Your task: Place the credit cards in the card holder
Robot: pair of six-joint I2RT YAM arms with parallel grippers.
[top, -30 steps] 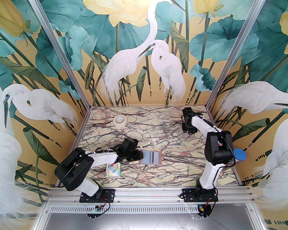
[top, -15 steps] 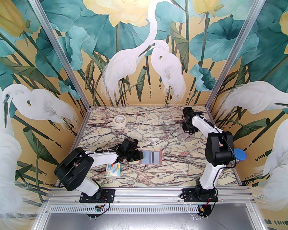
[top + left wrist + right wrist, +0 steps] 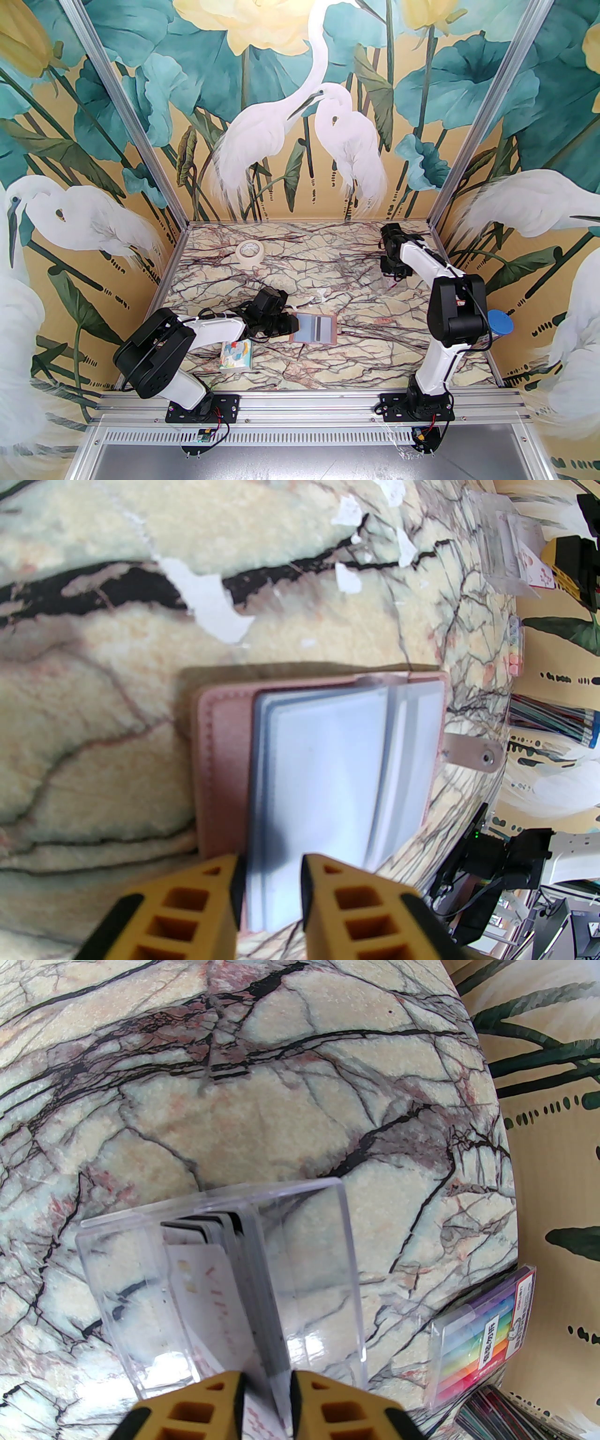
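Observation:
The card holder (image 3: 313, 329) lies open on the marble table, pink cover down and pale blue pockets (image 3: 328, 761) facing up. My left gripper (image 3: 270, 869) sits low over its near edge, jaws a little apart, with the pockets showing in the gap and nothing pinched. At the far right, the credit cards (image 3: 225, 1278) stand on edge in a clear plastic box (image 3: 318, 1264); a white one and several grey and dark ones show. My right gripper (image 3: 266, 1382) reaches down into the box, its fingers closed on the upper edges of the cards.
A roll of masking tape (image 3: 249, 253) lies at the back left. A cartoon-printed tissue pack (image 3: 236, 355) sits beside the left arm. A clear pack of coloured pens (image 3: 483, 1335) lies by the right wall. White scraps (image 3: 206, 602) dot the marble beyond the holder.
My right gripper's fingers have drawn closer together around the cards in the box. The left arm and the card holder have not moved.

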